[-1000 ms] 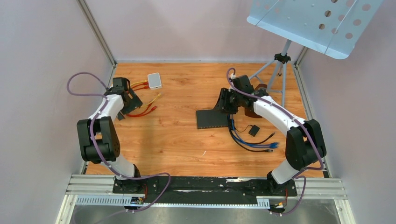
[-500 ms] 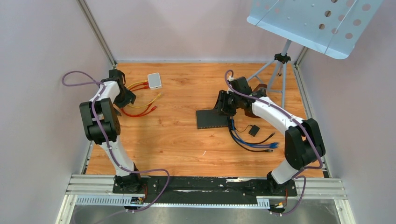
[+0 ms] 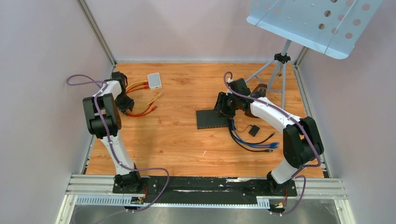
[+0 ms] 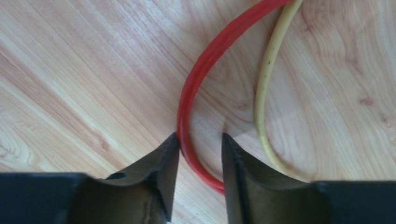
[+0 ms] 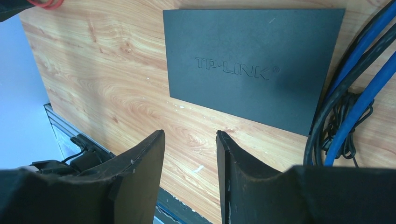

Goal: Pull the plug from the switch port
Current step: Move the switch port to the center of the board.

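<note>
Starting nearest the bases, blue cables (image 5: pixel 362 105) loop on the table (image 3: pixel 177 140) and run up to the right end of the black switch (image 5: pixel 252 70), which lies flat mid-table. The plug presumably sits in that end, though the ports themselves are hidden. The right gripper (image 5: pixel 190 135) hovers just above the switch, fingers apart with bare wood between them, holding nothing.

Further back on the left, the left gripper (image 4: pixel 200 137) is down at the table with a red cable (image 4: pixel 205 60) running between its fingers. One finger touches the cable, but whether it is truly pinched I cannot tell. A yellow cable (image 4: pixel 261 93) lies just beside it, outside the jaws. Both lead toward a small white box (image 3: pixel 154 80) near the far wall.

The step in hand looks like securing a grip, with no pull begun. Next (a judgement) comes a firm hold close to the plug, the latch pressed, the body steadied, then a straight draw along the port.
</note>
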Action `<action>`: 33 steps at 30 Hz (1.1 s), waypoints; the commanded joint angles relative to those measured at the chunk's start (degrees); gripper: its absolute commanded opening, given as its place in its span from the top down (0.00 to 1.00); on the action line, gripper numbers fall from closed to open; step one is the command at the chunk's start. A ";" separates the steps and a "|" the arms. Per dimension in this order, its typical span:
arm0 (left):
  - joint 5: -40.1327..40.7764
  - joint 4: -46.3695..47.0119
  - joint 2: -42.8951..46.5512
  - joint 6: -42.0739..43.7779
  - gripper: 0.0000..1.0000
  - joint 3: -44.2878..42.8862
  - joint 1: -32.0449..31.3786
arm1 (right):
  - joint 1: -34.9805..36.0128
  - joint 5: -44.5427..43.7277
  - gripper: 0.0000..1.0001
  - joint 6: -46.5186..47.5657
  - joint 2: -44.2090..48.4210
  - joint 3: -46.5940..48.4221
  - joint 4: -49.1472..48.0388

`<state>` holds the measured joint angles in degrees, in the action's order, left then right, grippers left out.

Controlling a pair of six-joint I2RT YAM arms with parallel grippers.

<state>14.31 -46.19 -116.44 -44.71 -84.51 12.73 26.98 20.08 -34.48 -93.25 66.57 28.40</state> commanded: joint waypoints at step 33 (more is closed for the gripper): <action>-9.06 10.39 41.77 3.04 0.02 38.78 -19.78 | 4.41 4.28 0.54 -0.75 -4.60 2.51 -4.23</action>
<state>0.58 -33.52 -79.72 -43.70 -43.11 -7.05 30.33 23.09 -34.87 -97.36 66.63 26.41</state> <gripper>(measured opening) 0.917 0.456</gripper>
